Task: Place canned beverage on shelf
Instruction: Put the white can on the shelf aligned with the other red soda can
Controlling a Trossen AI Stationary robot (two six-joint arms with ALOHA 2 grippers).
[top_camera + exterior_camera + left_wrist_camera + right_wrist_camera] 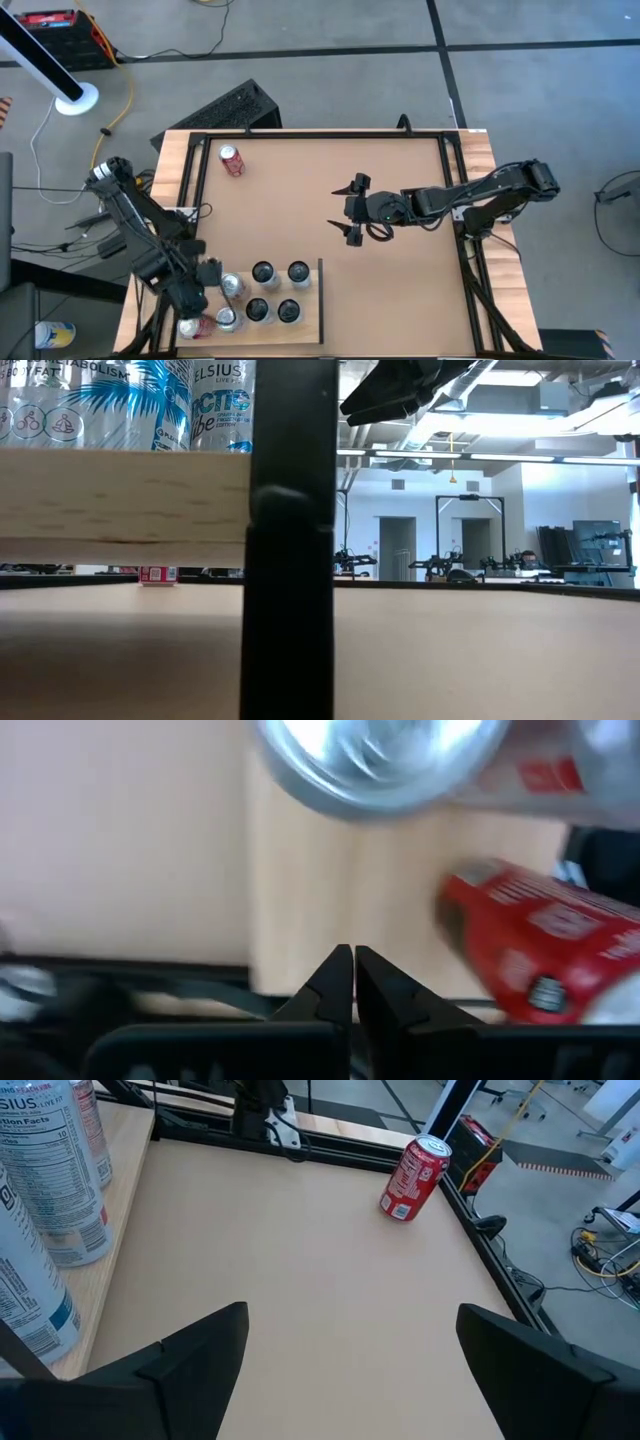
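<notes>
The shelf (pixel 310 300) is a pale board with a black rail, at the table's near left. Several cans stand upright on it, dark-topped ones (pixel 263 272) and silver ones (pixel 232 287). A red can (pixel 530 950) stands upright at the shelf's left end (pixel 195 328). Another red can (pixel 232 160) stands upright on the tabletop at the far left (pixel 415 1177). My left gripper (pixel 353 970) is shut, points down over the shelf's left part (pixel 203 296) and holds nothing. My right gripper (pixel 345 210) hangs open above the table's middle, with nothing between its fingers.
A black frame (pixel 300 133) runs round the tabletop's edges. The shelf's board edge (pixel 120 500) and a black post (pixel 290 560) fill the left of the low view. Bare tabletop (pixel 300 1280) lies between my right gripper and the far red can.
</notes>
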